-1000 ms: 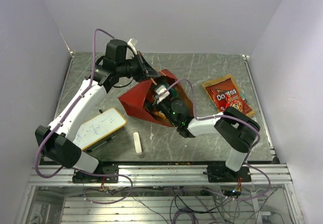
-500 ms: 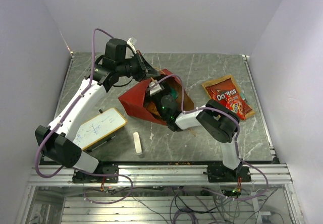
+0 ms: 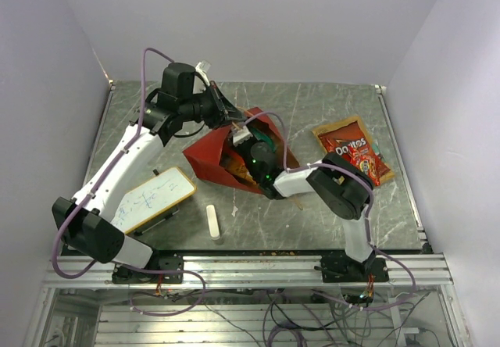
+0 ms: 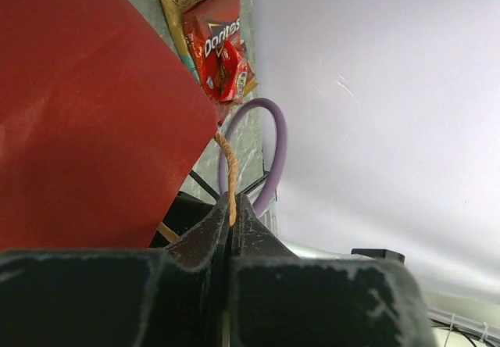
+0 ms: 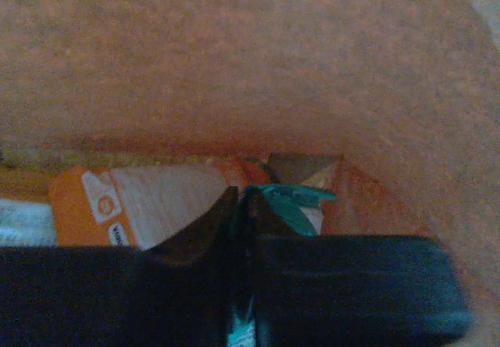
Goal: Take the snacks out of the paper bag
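Nearest to me, close to the desk's (image 3: pixel 312 105) near edge and left of its middle, the white eraser bar (image 3: pixel 212 223) lies on the stone surface. Just left of it the whiteboard (image 3: pixel 152 198) rests at an angle toward the near-left corner, partly under the left arm.

Around the middle of the desk the paper bag (image 3: pixel 209 158) lies tipped over, red side up. Its mouth faces the right arm, which reaches in from the near-right. On the right wrist camera I am looking into the brown kraft interior. The right gripper (image 5: pixel 241 200) has its jaws drawn almost together, pinching the teal packet (image 5: pixel 293 205), and a strip of teal shows between the fingers further back. Just left of it an orange packet (image 5: pixel 141 206) lies flat against the bottom of the bag, touching the left finger's side. Other packets sit behind them, too blurred for me to name.

At the bag's far rim, the left gripper (image 4: pixel 232 206) is clamped tight on the twisted tan handle (image 4: pixel 229 163), which rises straight out from between the closed fingers to the red wall. A purple cable (image 4: pixel 273 152) loops just beside it.

Toward the far-right corner, well apart from the bag, the red Doritos packet (image 3: pixel 353 150) lies on the desk. It overlaps a tan packet (image 3: pixel 334 127), and another small red one rests against it.
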### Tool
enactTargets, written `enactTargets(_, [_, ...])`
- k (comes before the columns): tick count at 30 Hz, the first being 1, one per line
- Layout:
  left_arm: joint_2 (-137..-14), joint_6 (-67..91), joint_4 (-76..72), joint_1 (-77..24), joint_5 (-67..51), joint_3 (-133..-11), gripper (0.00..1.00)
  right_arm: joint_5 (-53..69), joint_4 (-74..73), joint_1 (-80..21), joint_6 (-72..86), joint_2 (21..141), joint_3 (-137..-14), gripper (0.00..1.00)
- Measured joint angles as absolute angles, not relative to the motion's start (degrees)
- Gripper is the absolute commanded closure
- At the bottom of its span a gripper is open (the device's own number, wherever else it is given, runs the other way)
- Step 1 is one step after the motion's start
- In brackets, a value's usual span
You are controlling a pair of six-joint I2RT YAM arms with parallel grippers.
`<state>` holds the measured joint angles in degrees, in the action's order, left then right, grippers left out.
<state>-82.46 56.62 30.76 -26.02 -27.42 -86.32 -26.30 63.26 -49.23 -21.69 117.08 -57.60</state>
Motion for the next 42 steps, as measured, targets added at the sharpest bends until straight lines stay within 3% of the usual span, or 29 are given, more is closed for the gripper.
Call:
enactTargets(7, [-83.3,56.3,31.4,-26.0,-27.4,-87.5,0.93,-18.8,57.2,-49.2,-20.2,106.7,-49.6,1.0])
enactTargets(15, [-83.8,55.7,31.6,-25.9,-27.4,-87.9,0.93,-6.6,47.7,-49.2,-16.5,87.2,-38.7,1.0])
enactTargets(26, [-84.3,56.0,30.6,-25.8,-27.9,-87.8,0.93,1.2,14.4,-49.2,-9.4,54.1,-38.2,1.0])
enactTargets(32, [-84.3,57.5,28.9,-25.7,-28.4,-86.2,0.93,-6.2,-12.9,-49.2,-1.3,49.9,-53.7,1.0])
enactTargets(42, [-82.7,59.4,26.2,-25.7,-29.5,-82.0,0.93,-32.7,-47.9,-49.2,18.9,53.7,-74.8,1.0])
